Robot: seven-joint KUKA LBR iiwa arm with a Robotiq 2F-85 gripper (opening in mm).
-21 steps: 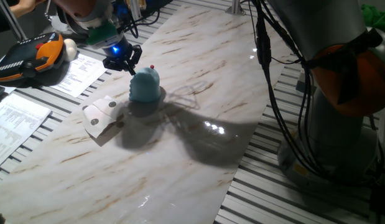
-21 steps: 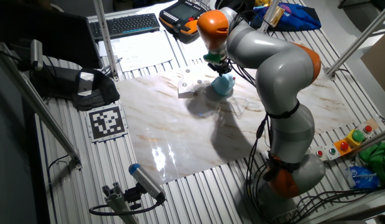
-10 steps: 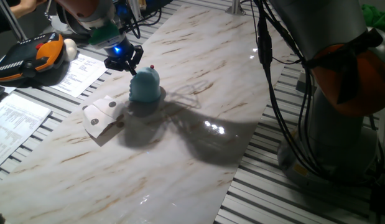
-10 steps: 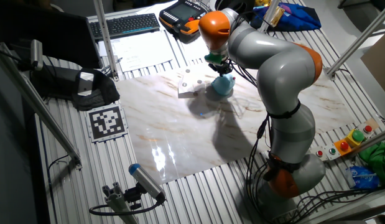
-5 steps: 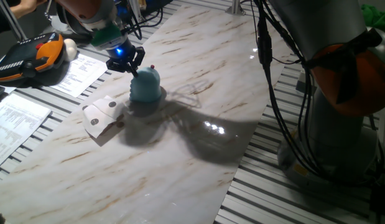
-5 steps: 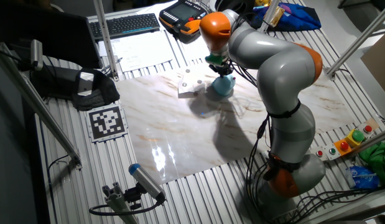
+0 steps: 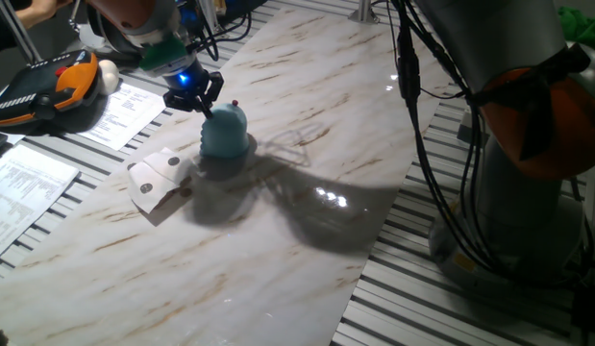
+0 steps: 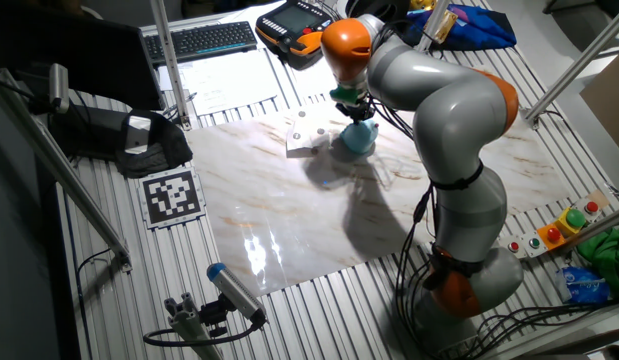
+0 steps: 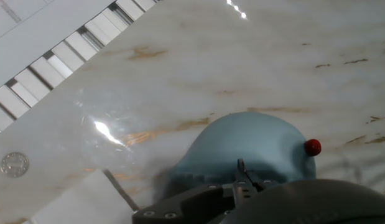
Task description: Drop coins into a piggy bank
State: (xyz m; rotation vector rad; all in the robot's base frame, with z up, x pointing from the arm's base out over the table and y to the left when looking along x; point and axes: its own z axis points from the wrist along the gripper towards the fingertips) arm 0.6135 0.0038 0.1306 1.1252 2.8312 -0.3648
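The piggy bank (image 7: 223,133) is a light blue dome with a tiny red knob (image 9: 313,147), standing on the marble table; it also shows in the other fixed view (image 8: 357,138) and the hand view (image 9: 242,152). My gripper (image 7: 205,106) hangs just above the dome's top on its left side, seen also in the other fixed view (image 8: 351,112). Its jaws are shut on a coin (image 9: 241,168), a thin dark sliver seen edge-on right over the dome. More dark coins (image 7: 146,187) lie on the off-white block.
The off-white block (image 7: 158,180) with round slots lies just left of the dome, a small gap from its base. A small round silver disc (image 9: 14,164) lies on the marble near the table edge. Papers (image 7: 124,111) and an orange-black pendant (image 7: 47,86) lie beyond the edge.
My gripper has crept a little to the right and down, closer over the dome's top. The dome and the block have not moved.
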